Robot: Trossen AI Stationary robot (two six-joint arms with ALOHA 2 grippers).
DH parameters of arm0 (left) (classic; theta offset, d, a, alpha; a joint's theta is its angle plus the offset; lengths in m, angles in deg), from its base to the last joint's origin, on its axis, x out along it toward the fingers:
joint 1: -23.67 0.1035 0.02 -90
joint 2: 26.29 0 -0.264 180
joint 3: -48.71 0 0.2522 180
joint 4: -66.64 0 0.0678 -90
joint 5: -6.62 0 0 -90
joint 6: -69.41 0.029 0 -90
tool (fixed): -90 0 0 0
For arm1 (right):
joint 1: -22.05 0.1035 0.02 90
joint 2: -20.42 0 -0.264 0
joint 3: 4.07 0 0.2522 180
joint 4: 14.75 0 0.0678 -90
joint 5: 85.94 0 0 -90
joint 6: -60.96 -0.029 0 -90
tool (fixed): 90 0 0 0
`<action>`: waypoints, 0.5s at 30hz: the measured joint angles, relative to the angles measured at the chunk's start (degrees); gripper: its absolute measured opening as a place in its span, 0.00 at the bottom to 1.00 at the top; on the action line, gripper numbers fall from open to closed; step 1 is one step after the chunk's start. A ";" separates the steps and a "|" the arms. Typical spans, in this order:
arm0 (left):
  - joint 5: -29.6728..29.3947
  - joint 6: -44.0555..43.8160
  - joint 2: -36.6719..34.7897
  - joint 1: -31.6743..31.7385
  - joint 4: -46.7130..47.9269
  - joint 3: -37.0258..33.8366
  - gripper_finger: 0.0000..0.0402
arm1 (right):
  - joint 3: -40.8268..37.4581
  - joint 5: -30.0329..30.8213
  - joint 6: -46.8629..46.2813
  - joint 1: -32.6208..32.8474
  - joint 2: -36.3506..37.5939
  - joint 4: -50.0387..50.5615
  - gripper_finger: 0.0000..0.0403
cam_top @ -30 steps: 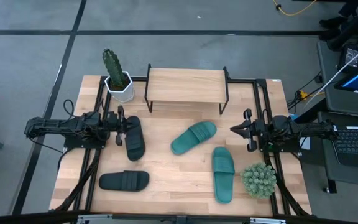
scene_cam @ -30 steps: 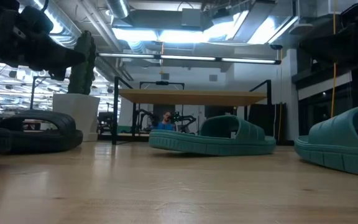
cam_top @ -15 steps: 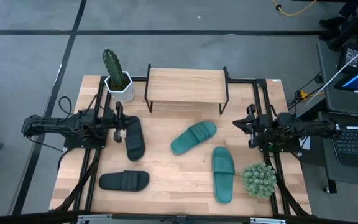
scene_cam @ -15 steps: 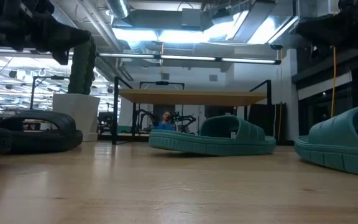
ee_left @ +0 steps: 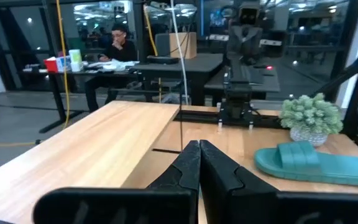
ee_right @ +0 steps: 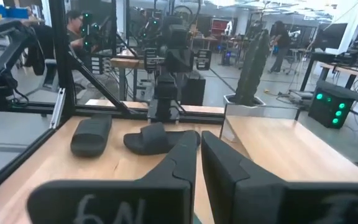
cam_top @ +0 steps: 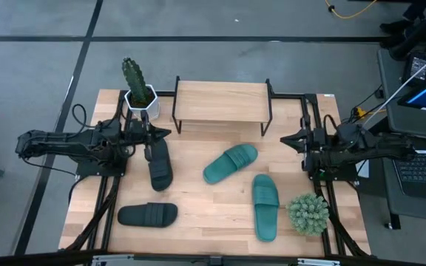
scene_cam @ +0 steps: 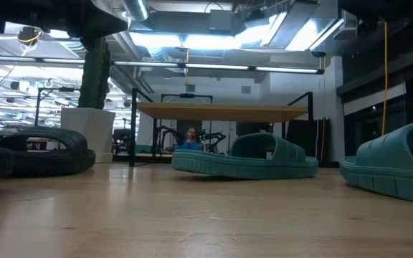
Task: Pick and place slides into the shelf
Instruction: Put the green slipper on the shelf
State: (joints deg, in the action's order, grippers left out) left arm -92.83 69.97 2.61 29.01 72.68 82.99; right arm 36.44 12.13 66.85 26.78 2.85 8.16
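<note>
robotics lab, desks [ee_left: 166, 61], exposed ceiling ducts [scene_cam: 214, 32]

The dark left arm has risen near the left edge of the wooden tabletop, and its two-finger left gripper [cam_top: 161, 133] has swung from over the upper black rubber slide sandal [cam_top: 160, 165] toward the low plank-topped shelf [cam_top: 220, 102]. The right arm has risen as well; its right gripper [cam_top: 285, 139] still points toward the shelf's right legs. Seen from table height, both arms have risen almost out of sight.
</note>
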 joint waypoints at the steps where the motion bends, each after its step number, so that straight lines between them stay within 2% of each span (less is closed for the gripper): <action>1: 0.02 -0.17 0.57 0.36 -0.01 0.41 0.00 | 0.87 -0.01 0.45 0.00 -0.16 1.10 0.07; 7: 0.19 -1.42 1.53 1.29 0.07 3.34 0.00 | 3.76 -0.02 0.34 0.00 -0.17 2.83 0.07; 12: 8.71 -1.96 1.53 1.23 0.69 4.84 0.00 | 3.84 -0.08 -1.27 0.00 -1.04 5.18 0.07; 15: 10.31 -2.03 1.53 0.62 0.81 4.95 0.00 | 3.84 -0.11 -2.69 0.00 -3.29 6.72 0.07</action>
State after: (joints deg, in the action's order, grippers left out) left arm -82.52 67.94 4.14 29.63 73.49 87.94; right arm 40.28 12.02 64.16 26.78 -0.44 14.88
